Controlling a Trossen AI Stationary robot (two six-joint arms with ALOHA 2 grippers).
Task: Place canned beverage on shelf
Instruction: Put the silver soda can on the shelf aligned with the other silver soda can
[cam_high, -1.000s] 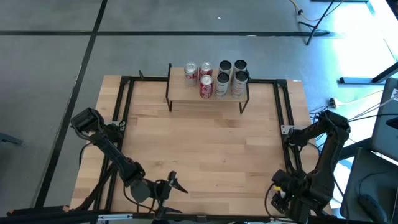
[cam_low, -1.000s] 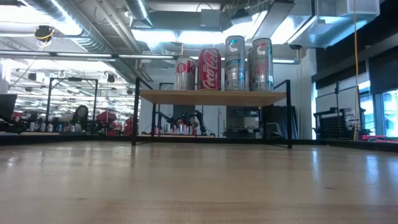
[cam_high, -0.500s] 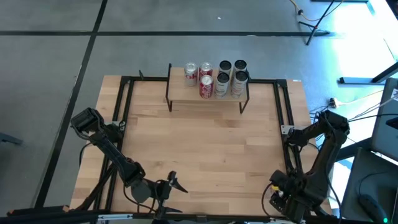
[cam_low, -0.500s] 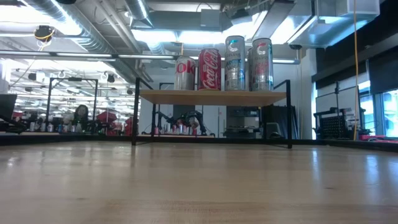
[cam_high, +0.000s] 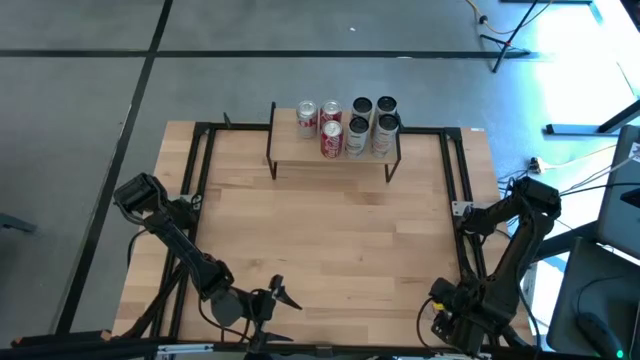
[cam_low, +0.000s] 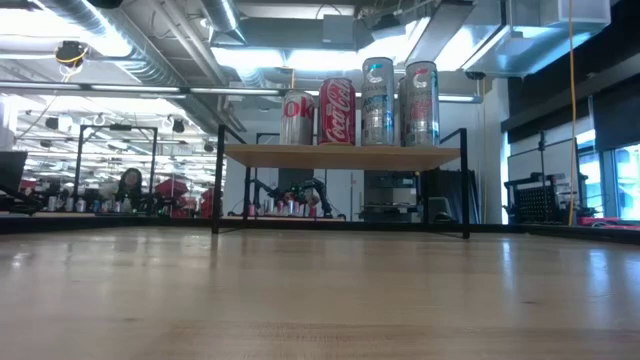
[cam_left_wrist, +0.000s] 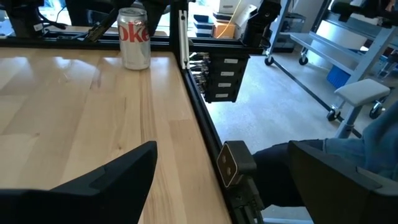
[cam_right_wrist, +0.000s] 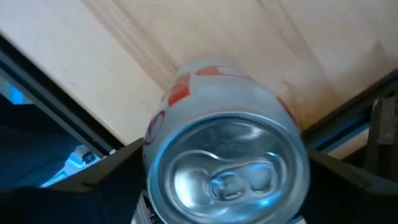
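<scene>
A silver and red can (cam_left_wrist: 134, 37) stands upright on the table near its near right corner. My right gripper (cam_right_wrist: 227, 177) points down over it. It is open, with one finger on either side of the can's top (cam_right_wrist: 227, 165); I see no touch. In the high view the right gripper (cam_high: 452, 312) hides the can. Near the table's front edge, left of centre, my left gripper (cam_high: 278, 296) waits open with nothing between its fingers. The shelf (cam_high: 335, 155) stands at the far edge and bears several cans (cam_low: 360, 100) on its plank top.
Black metal rails (cam_high: 200, 170) run along the table's left, right and far sides. The wide middle of the wooden tabletop (cam_high: 330, 230) lies between the arms and the shelf. Beyond the front edge are drawers (cam_left_wrist: 224, 78) and a stool (cam_left_wrist: 367, 93).
My right gripper has sunk toward the can at the near right corner, still pointing down. The left arm and the cans on the shelf have kept still.
</scene>
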